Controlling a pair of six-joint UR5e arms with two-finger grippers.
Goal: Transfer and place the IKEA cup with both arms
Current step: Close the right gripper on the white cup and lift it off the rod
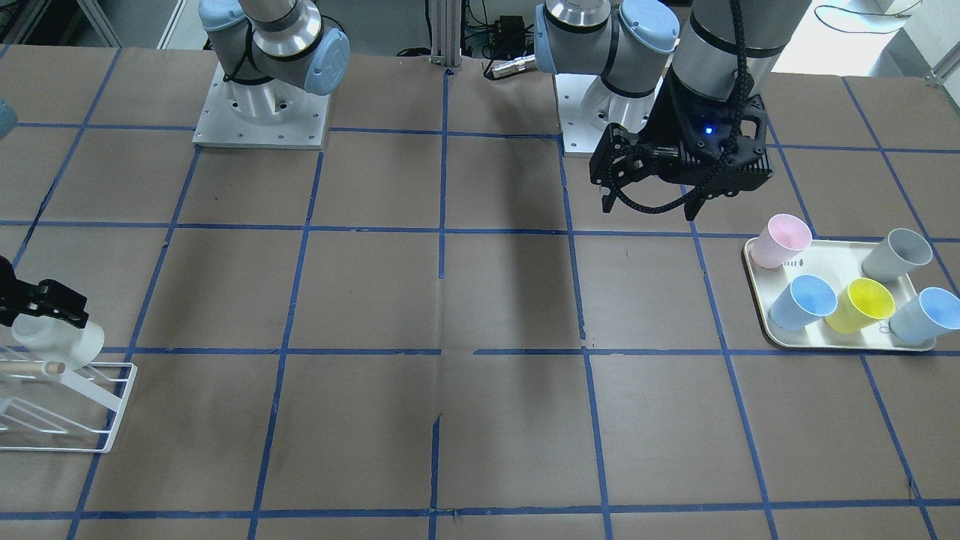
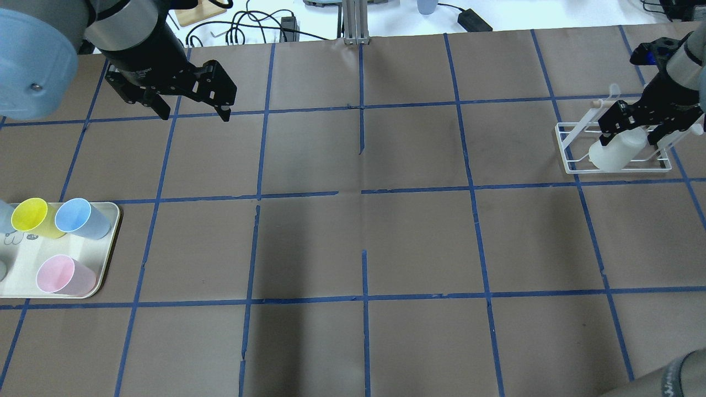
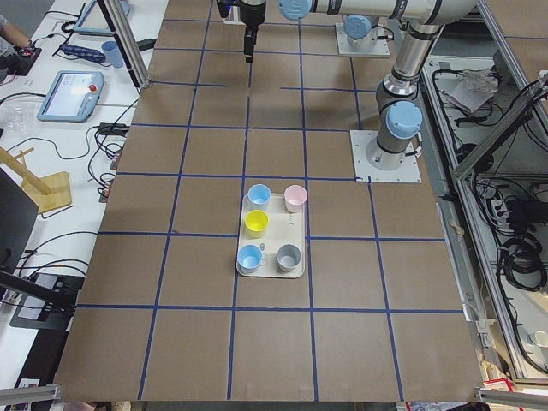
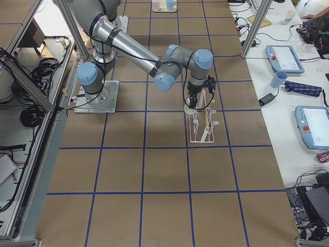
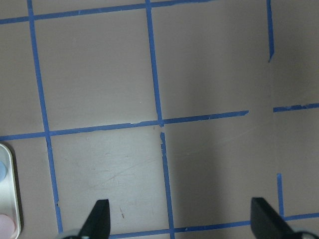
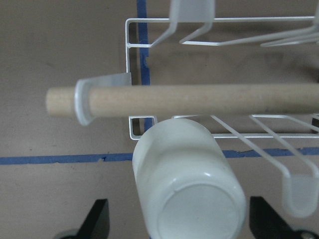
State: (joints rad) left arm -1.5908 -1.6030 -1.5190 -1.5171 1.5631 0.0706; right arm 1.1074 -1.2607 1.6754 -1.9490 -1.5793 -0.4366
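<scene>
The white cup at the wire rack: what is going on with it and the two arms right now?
The right gripper is at the white wire rack, with its fingers open on either side of the IKEA cup. The cup lies tilted on the rack below the wooden rod, with its base toward the wrist camera. The left gripper hangs open and empty over the table, near the tray that holds five other cups.

The overhead camera looks forward and down over the brown, blue-taped surface (image 2: 413, 242) from one long side. The front-facing one looks steeply back from opposite, sharing the cream rectangular tray (image 2: 21, 256) and, cropped, seemingly the same white wire rack (image 2: 563, 149). Side cameras sit high and far at either end. The right wrist camera hangs close above the off-white tapered plastic cup (image 6: 189, 189).
</scene>
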